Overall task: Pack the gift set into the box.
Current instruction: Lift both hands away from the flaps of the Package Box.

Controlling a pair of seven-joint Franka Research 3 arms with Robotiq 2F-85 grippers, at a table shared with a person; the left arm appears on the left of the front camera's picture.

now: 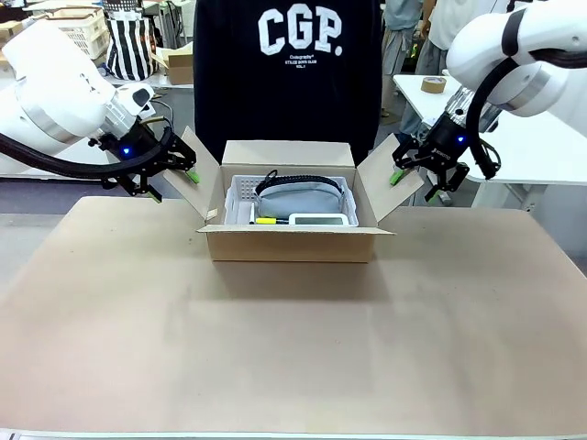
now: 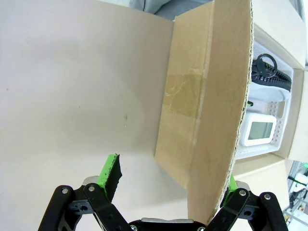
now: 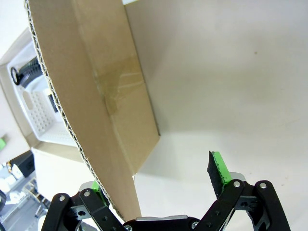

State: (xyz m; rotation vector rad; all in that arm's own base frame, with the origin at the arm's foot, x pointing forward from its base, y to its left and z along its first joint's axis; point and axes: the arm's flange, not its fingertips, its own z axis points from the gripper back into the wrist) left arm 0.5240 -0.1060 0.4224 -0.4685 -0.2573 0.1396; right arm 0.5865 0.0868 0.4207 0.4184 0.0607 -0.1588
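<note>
Loading appears complete: the gift set (image 1: 303, 199) sits inside the carton (image 1: 289, 247). Outward, the flaps (image 1: 287, 153) stand open; closure is left. Left gripper (image 1: 173, 186) and right gripper (image 1: 414, 185), at the carton's sides, have fingers spread, unclenched.

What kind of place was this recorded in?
Probably a robotics lab or workshop: two white robot arms at a table, more worktables behind with a roll of tape and a white plastic basket.
</note>
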